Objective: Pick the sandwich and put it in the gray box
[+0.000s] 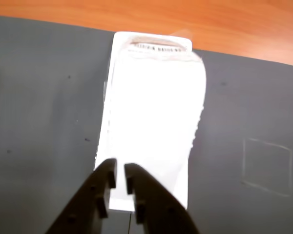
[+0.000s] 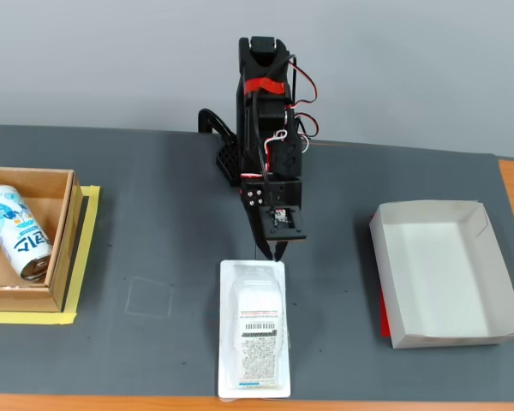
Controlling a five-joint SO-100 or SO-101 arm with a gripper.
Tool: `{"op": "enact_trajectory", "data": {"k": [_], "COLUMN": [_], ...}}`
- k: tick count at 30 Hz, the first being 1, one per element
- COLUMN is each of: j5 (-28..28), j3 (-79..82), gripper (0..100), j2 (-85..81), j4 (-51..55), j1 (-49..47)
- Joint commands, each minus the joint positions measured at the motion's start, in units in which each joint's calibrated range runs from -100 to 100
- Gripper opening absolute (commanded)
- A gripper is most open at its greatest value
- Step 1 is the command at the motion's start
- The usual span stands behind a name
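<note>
The sandwich (image 2: 255,338) is a flat white wrapped pack with a barcode label, lying on the dark mat near the front edge in the fixed view. In the wrist view the sandwich (image 1: 151,112) fills the middle, its barcode end far from me. My gripper (image 1: 120,176) hovers over the pack's near short edge, its fingers almost together with only a thin slit and nothing between them. The fixed view shows the gripper (image 2: 272,254) pointing down at the pack's far edge. The gray box (image 2: 428,210), a shallow pale tray, sits empty at the right, well apart from the gripper.
A brown wooden box (image 2: 64,231) at the left holds a blue-and-white can (image 2: 15,231) and stands on yellow tape (image 2: 87,257). A faint square outline (image 2: 150,298) marks the mat left of the pack. The arm's base (image 2: 231,158) stands at the back.
</note>
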Motion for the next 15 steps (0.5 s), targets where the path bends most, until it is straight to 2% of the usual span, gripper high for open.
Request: {"op": "enact_trajectory", "data": {"k": [1,10,15], "j5": [-1.67,-6.67,-7.45], "j3": [-7.14,-22.61,-26.68], "gripper": [2,2,2], "j2": [5.59,21.53,26.62], "j4": [-1.26,-1.26,-1.0], "j1": [-0.27,-0.12,-0.05]}}
